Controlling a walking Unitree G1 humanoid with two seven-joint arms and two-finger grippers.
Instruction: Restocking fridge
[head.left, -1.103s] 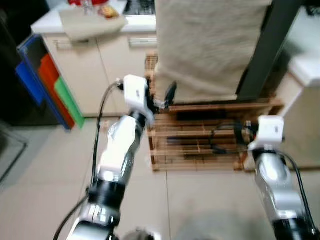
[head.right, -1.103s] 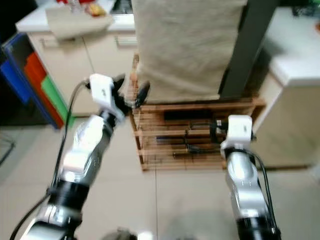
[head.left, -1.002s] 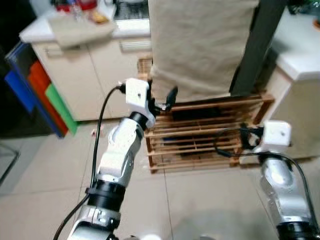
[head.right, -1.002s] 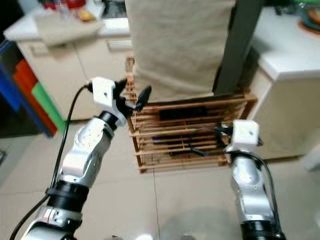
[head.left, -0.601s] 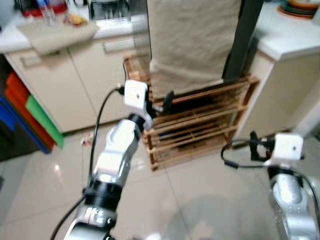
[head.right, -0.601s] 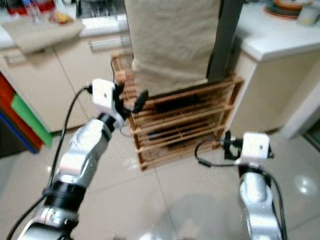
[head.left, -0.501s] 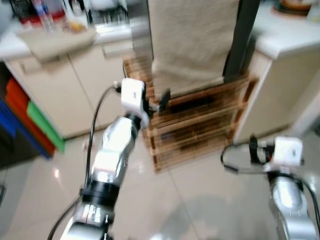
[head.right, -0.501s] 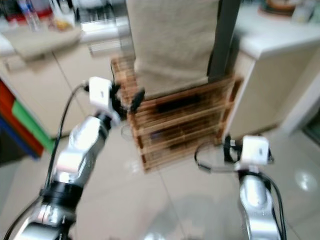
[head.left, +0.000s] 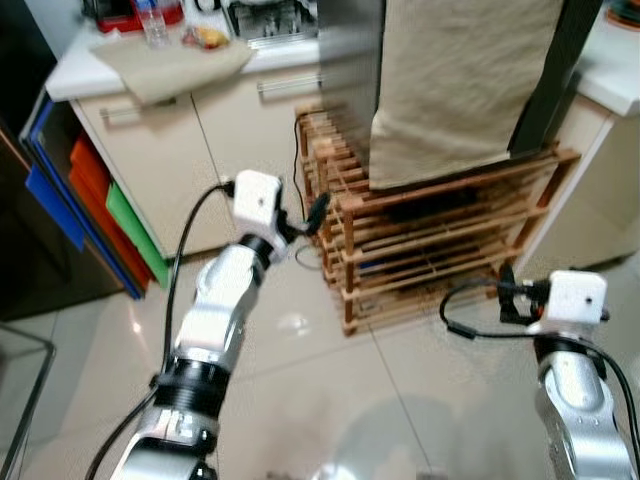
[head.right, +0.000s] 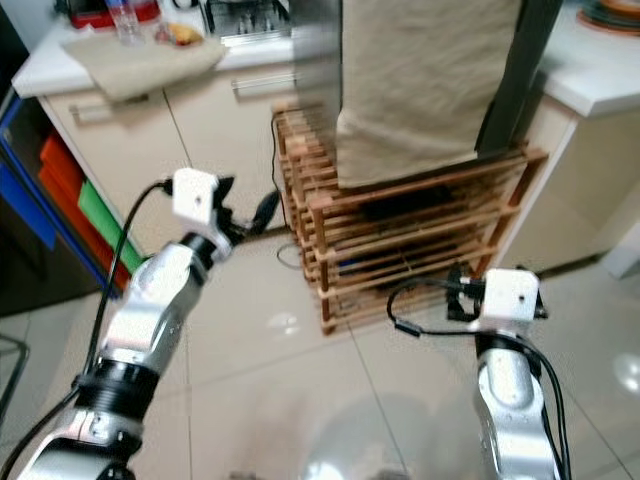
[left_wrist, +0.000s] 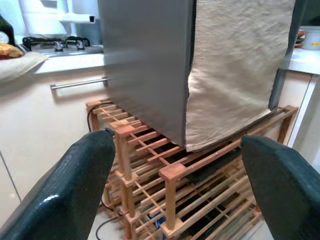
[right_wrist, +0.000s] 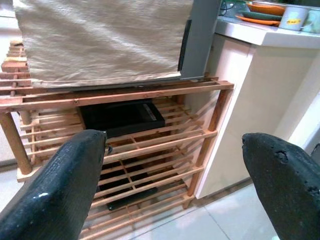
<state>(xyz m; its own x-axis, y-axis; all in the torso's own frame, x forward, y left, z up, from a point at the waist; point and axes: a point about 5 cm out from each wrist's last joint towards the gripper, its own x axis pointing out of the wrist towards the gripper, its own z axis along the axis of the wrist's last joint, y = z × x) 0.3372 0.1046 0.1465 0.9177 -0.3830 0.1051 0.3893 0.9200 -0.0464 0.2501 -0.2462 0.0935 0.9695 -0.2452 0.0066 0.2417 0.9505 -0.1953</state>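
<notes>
A grey fridge (head.left: 350, 60), draped at the front with a beige cloth (head.left: 460, 80), stands on a slatted wooden rack (head.left: 440, 250). My left gripper (head.left: 303, 218) is raised beside the rack's left front corner, just short of it. Its fingers (left_wrist: 80, 175) stand wide apart with nothing between them. Low on the right, my right gripper (right_wrist: 172, 142) faces the rack's right end from over the floor. It is open and holds nothing, its fingers (right_wrist: 60, 185) spread wide.
A counter (head.left: 75, 70) at the back left carries a folded cloth, a bottle and food, with cabinets (head.left: 150, 170) below. Red, green and blue boards (head.left: 90, 180) lean at the left. A white counter (head.left: 615, 90) stands right of the rack. A black box (right_wrist: 122, 115) lies on a shelf.
The camera has swung, so the rack now sits further right in the picture. My right gripper has drawn back from the rack's shelves to over the floor. The left gripper stays raised and open.
</notes>
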